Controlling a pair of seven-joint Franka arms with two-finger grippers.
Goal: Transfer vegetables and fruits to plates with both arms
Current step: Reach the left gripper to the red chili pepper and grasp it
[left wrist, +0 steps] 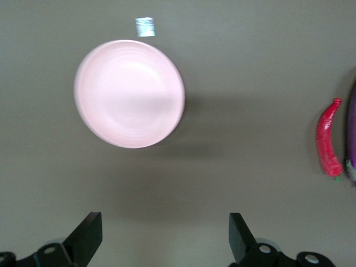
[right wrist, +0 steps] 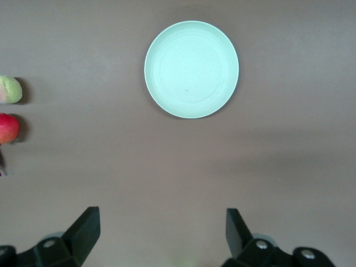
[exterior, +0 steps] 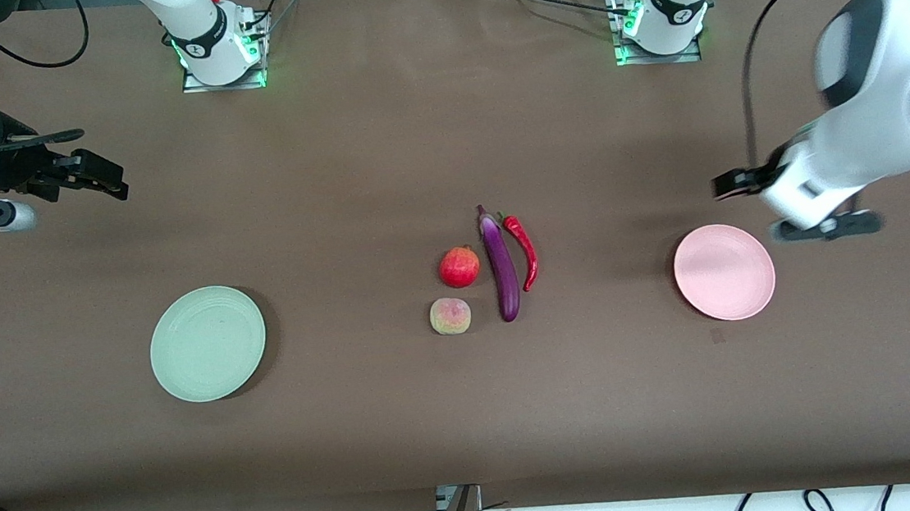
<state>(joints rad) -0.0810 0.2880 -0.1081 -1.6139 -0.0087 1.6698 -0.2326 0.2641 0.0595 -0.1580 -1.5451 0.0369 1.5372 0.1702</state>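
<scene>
We are finding the peach (exterior: pixel 450 316) nearest, the pomegranate (exterior: pixel 458 267) at its 12 o'clock, with eggplant (exterior: pixel 500 266) and chili (exterior: pixel 524 249) beside them. Green plate (exterior: pixel 207 343) and pink plate (exterior: pixel 724 271) are lying empty on the counter (exterior: pixel 380 147). Left hand (left wrist: pixel 166 236) and right hand (right wrist: pixel 161 233) are hanging with fingers apart, holding nothing.

Light fell evenly from overhead and the scene was fairly bright. The green plate (exterior: pixel 207 344) and pink plate (exterior: pixel 724 271) threw soft shadows on the brown table (exterior: pixel 404 425). The left arm (exterior: pixel 880 119) was smeared by motion blur. In the left wrist view the pink plate (left wrist: pixel 129 93) looked soft and washed out; the chili (left wrist: pixel 328 146) stayed sharper.
</scene>
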